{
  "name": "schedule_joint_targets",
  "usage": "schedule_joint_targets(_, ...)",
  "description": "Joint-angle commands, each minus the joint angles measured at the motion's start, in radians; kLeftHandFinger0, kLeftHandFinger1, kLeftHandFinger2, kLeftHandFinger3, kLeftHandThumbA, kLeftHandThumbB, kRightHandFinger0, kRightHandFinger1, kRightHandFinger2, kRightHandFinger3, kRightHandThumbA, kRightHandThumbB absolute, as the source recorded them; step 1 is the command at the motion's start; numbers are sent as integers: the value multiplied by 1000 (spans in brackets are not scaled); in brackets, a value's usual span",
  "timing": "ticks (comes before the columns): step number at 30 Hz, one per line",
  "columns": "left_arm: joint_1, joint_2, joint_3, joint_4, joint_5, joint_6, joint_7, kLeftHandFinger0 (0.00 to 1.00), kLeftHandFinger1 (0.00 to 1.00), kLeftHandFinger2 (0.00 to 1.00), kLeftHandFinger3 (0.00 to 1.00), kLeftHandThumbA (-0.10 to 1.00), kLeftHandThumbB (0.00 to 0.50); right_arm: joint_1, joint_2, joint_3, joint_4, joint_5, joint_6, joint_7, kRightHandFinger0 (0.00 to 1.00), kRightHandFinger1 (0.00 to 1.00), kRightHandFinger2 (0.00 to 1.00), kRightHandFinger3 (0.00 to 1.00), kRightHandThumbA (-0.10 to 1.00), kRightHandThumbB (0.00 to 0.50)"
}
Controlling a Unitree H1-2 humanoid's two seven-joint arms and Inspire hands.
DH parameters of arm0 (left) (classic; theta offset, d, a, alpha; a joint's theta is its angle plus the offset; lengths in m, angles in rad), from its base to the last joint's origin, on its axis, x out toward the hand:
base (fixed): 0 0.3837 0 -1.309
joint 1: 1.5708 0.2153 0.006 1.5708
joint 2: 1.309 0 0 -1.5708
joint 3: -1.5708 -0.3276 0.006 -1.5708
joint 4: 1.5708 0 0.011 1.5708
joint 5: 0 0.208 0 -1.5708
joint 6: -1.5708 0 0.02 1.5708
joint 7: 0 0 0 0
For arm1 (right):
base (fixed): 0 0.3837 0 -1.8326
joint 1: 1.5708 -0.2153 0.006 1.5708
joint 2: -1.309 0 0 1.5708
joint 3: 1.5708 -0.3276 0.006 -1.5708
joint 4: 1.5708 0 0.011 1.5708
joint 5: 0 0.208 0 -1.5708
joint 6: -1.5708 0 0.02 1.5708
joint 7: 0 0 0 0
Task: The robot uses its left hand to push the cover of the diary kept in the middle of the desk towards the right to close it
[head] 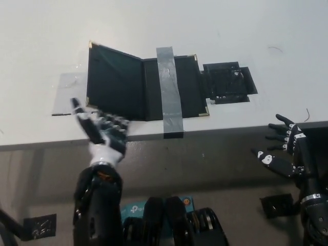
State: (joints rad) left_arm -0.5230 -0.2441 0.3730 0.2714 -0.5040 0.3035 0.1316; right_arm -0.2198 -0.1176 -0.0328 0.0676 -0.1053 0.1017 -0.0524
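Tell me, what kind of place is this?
Probably a robot test lab: a plain white desk, a black diary held down with grey tape, and robot hands nearby.

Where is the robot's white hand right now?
In the head view, the left hand is at the desk's near edge, open, just below the lower left part of the open diary's cover.

On desk: 1 open black diary (143, 87), 1 grey tape strip (168, 92), 1 black tape patch (228, 83), 1 clear tape piece (69, 92).
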Motion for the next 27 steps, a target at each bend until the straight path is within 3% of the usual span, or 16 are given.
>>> schedule_joint_targets(1, -51, -49, -124, -25, 65, 5, -20, 1000, 1000, 1000, 1000, 1000, 139, -29, -16, 3, -29, -8, -1, 10, 465, 622, 760, 871, 875, 49)
schedule_joint_targets(6, -81, 110, -467, -28, 447, -78, -43, 1000, 1000, 1000, 1000, 1000, 209, -31, -16, -2, -41, 9, 20, 19, 478, 629, 760, 880, 879, 61)
schedule_joint_targets(7, -89, 140, -521, -23, 502, -107, -55, 1000, 1000, 1000, 1000, 1000, 181, -31, -15, -3, -45, 11, 29, 21, 479, 628, 759, 879, 879, 59)
schedule_joint_targets(9, -104, 192, -604, -16, 571, -139, -70, 1000, 1000, 1000, 1000, 1000, 181, -33, -15, -2, -42, 8, 24, 21, 481, 630, 760, 878, 875, 55)
schedule_joint_targets(10, -140, 271, -743, -2, 755, -198, -71, 1000, 1000, 1000, 1000, 1000, 228, -36, -15, 0, -38, 6, 22, 21, 480, 628, 759, 873, 875, 50)
schedule_joint_targets(11, -141, 280, -755, -5, 760, -195, -66, 1000, 1000, 1000, 1000, 1000, 229, -38, -14, 3, -36, 5, 22, 23, 480, 628, 758, 871, 874, 50)
schedule_joint_targets(13, -215, 394, -965, -1, 1015, -201, -107, 1000, 1000, 1000, 1000, 1000, 290, -40, -14, 8, -24, 2, 5, 24, 480, 627, 757, 865, 873, 41)
schedule_joint_targets(15, -304, 480, -1162, 6, 1281, -190, -157, 1000, 1000, 1000, 1000, 1000, 247, -40, -12, 10, -22, 0, 3, 24, 481, 628, 756, 865, 871, 50)
schedule_joint_targets(20, -327, 522, -1278, 28, 1410, -150, -137, 1000, 1000, 1000, 1000, 1000, 216, -37, -14, 9, -28, 1, 14, 26, 476, 627, 760, 873, 879, 56)
schedule_joint_targets(27, -311, 581, -1312, 17, 1404, -138, -102, 1000, 1000, 1000, 1000, 1000, 223, -32, -12, -2, -32, 17, 17, 27, 467, 616, 749, 872, 880, 66)
